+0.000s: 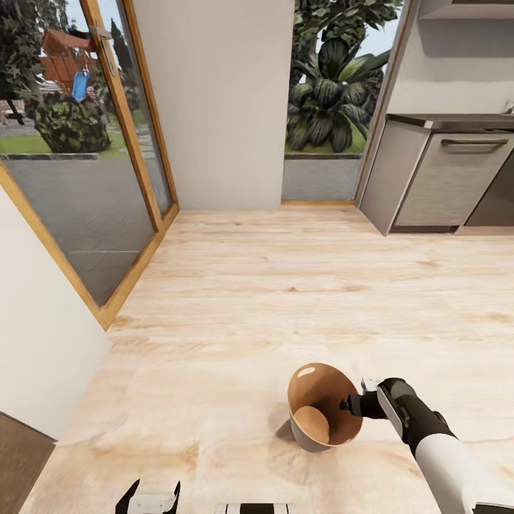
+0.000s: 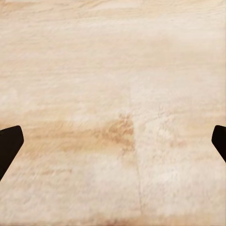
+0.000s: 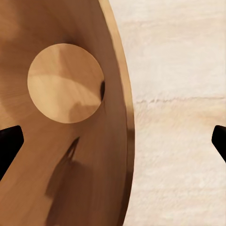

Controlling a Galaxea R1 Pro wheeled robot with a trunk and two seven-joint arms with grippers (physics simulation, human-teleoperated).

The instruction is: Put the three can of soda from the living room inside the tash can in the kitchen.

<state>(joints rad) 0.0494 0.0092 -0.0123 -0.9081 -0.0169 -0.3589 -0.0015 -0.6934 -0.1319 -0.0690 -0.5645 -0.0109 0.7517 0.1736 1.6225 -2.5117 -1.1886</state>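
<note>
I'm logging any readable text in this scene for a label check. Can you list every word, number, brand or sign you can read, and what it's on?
None can be read.
The round copper-brown trash can on the pale wood floor bears no label, inside or out.
The grey kitchen cabinet fronts are plain.
The blue object outside the glass door is too small and blurred to show any writing.

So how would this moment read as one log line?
place: kitchen | bin: empty, on floor | right gripper: open at bin rim | left gripper: open
</note>
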